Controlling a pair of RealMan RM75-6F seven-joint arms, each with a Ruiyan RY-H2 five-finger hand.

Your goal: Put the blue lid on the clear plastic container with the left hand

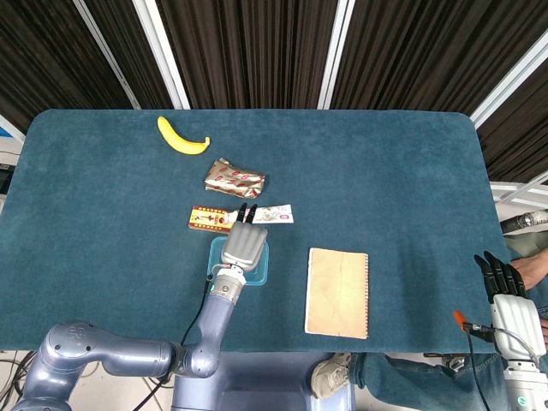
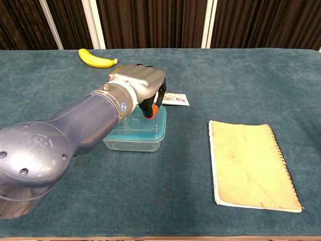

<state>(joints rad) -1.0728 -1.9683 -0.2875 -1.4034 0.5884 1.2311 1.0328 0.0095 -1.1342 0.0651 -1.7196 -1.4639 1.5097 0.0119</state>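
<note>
**Chest view: lid on container, left hand over it**

Container on table, beside notebook; blue lid seated on top; contents not discernible. Left hand palm-down over lid's far end, fingers curled down; contact with lid unclear. Right hand over table's front right corner, fingers straight, holding nothing.

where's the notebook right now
The notebook lies flat near the table's front edge, right of the clear plastic container and the left hand in both views, touching neither.
</note>
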